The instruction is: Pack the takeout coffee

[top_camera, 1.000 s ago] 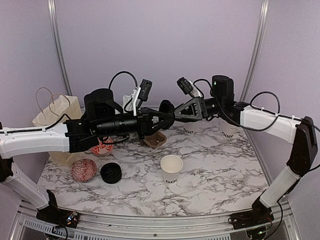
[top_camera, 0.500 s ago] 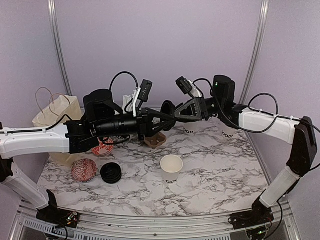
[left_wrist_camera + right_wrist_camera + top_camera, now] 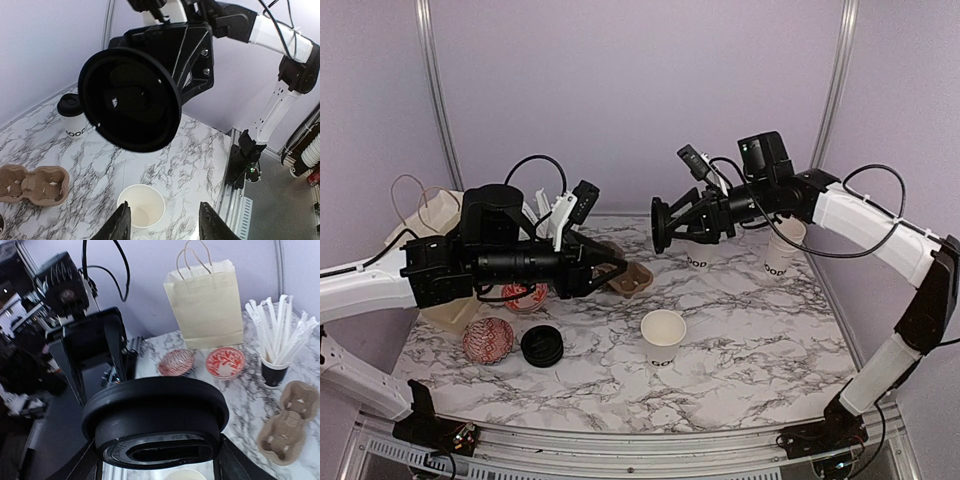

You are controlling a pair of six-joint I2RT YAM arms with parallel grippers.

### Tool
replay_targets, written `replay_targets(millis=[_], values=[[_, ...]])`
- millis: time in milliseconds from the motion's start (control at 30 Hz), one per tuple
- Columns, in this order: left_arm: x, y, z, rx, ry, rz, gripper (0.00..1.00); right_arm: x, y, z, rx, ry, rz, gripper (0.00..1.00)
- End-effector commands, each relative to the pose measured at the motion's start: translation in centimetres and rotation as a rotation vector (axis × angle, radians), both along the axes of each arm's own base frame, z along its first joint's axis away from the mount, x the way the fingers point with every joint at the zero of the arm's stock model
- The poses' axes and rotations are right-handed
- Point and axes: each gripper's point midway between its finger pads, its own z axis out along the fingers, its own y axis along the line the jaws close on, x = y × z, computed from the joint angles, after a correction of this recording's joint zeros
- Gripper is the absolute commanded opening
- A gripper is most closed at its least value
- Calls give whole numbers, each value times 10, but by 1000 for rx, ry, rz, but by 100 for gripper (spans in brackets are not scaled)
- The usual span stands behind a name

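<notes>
**Ana:** Coffee cups first: where do they stand?

**Ben:** An open white cup stands upright and lidless in the middle of the marble table. A lidded cup stands at the back. A third cup is near the back right corner, and I cannot tell whether it has a lid.

**Ana:** And the right gripper?

**Ben:** The right gripper hangs in the air over the back of the table. Its fingers pinch a round black lid by the rim. The lid stands on edge, its face turned toward the left arm.

**Ana:** The left one?

**Ben:** The left gripper has its fingers spread with nothing between them. It points at the lid but is clearly apart from it, and in its wrist view the open cup sits below.

**Ana:** What else is on the table?

**Ben:** A brown two-cup carrier lies near the left gripper. A stack of black lids sits at the front left, just beside a red-patterned bowl. A second bowl lies behind that. A paper bag stands at the back left, and a black cup of white sticks is near the carrier.
</notes>
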Motion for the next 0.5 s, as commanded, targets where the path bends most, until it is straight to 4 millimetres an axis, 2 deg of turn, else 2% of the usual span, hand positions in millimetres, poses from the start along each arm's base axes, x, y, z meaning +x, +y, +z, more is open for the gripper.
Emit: replay_targets(millis=[0,100,233,467], values=[[21,39,-51,222,30,211,47,-1,-34,-46,-301,-285,-47,68],[33,47,-66,267,51,295,47,-4,-48,-67,-446,-373,-33,68],[43,53,-83,299,88,378,46,-14,-59,-79,-569,-458,28,67],[53,54,-99,320,148,443,45,-35,-50,-102,-687,-528,125,68]])
